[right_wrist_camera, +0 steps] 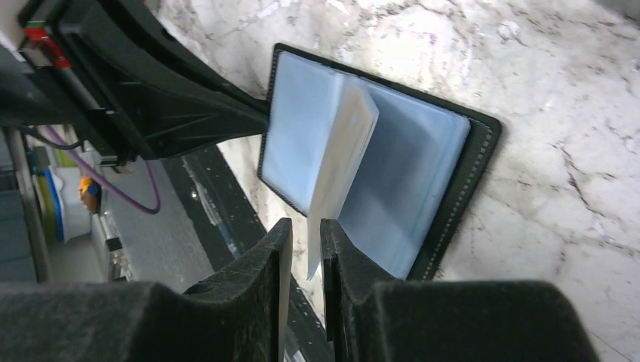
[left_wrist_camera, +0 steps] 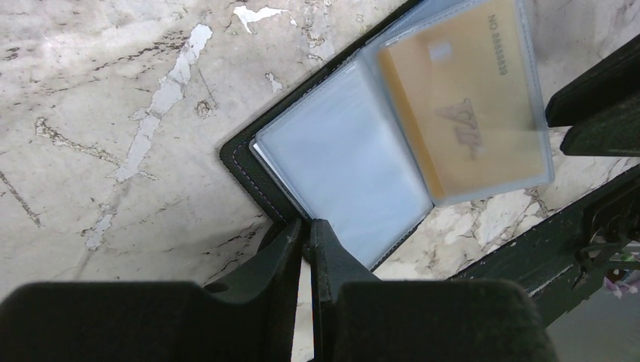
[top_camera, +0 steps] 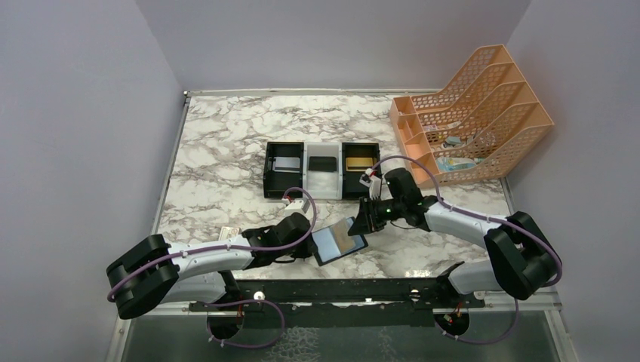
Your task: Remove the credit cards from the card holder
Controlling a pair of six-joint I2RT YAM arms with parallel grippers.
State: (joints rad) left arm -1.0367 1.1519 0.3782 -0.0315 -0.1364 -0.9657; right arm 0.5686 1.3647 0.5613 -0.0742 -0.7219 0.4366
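The black card holder point(top_camera: 341, 241) lies open on the marble near the front edge, its bluish-grey pocket panels point(left_wrist_camera: 340, 158) facing up. My left gripper point(top_camera: 315, 243) is shut on the holder's near-left edge point(left_wrist_camera: 308, 225). One clear sleeve leaf point(right_wrist_camera: 343, 151) stands lifted from the middle, and a gold-tan credit card point(left_wrist_camera: 460, 98) shows inside it. My right gripper point(top_camera: 361, 219) has its jaws nearly together around that leaf's corner point(right_wrist_camera: 306, 230). A silver-grey card point(top_camera: 287, 164) lies in the left compartment of the tray.
A black-white-black tray point(top_camera: 322, 188) sits behind the holder, with a gold-tan thing point(top_camera: 358, 164) in its right compartment. An orange file rack point(top_camera: 472, 113) stands at the back right. The black mounting rail point(top_camera: 340, 290) runs along the table's front edge.
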